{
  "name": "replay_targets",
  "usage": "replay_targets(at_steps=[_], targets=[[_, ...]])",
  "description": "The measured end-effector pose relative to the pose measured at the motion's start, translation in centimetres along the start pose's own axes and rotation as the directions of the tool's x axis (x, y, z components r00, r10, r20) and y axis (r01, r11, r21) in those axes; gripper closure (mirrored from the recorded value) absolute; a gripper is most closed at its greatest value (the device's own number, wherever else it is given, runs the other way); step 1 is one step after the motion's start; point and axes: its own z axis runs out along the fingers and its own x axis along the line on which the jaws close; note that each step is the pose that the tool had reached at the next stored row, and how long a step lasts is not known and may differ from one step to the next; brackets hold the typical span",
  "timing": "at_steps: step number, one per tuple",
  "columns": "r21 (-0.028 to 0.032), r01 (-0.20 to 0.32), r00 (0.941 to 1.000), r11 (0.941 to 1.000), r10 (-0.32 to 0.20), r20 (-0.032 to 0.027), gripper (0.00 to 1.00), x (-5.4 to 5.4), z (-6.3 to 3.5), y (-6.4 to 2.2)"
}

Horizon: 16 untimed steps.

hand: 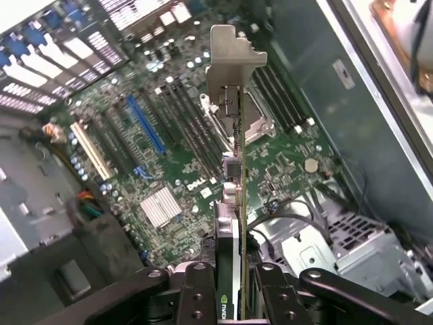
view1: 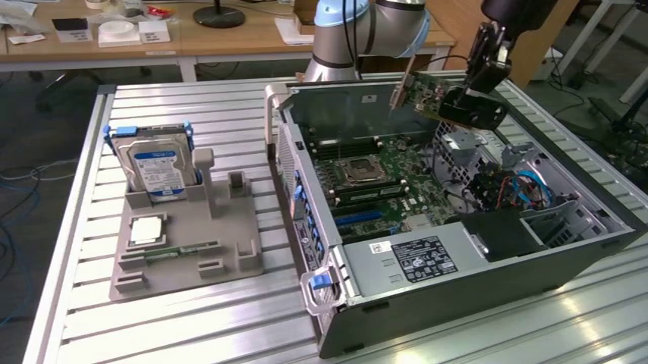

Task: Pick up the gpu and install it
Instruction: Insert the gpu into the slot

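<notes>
Above the open case (view1: 456, 258) toward the exterior view's far right, w/ tool (view1: 468, 102) pinching gpu (view1: 433, 89) clear of mobo (view1: 380, 182): prob best to hold it upright, bottom edge parallel to blue slot (hand: 145, 124), no tilt or twist.

Slatted metal table (view1: 152, 326), grey fixture stand (view1: 177, 274) toward the exterior view's left, open computer case (view1: 476, 299) beside it

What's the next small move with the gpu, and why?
Likely a small turn roughly in place, to bring it parallel to the blue slot, without lowering yet. The gripper holds the gpu edge-on above the motherboard, and it looks at an angle to the slot.
</notes>
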Motion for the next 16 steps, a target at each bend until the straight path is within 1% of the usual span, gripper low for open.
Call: replay_targets(at_steps=[2,4,8,10,12,16], targets=[[-0.0008,0.035,0.9994,0.9994,-0.035,-0.0016,0.73,0.00,0.00,0.00],[-0.0016,0.069,0.9976,0.9976,-0.069,-0.0030,0.73,0.00,0.00,0.00],[-0.0034,0.138,0.9905,0.9905,-0.138,-0.0059,0.73,0.00,0.00,0.00],[-0.0042,0.171,0.9853,0.9853,-0.171,-0.0073,0.73,0.00,0.00,0.00],[-0.0052,0.204,0.9789,0.9790,-0.204,-0.0086,0.73,0.00,0.00,0.00],[-0.0070,0.266,0.9638,0.9638,-0.266,-0.0110,0.73,0.00,0.00,0.00]])
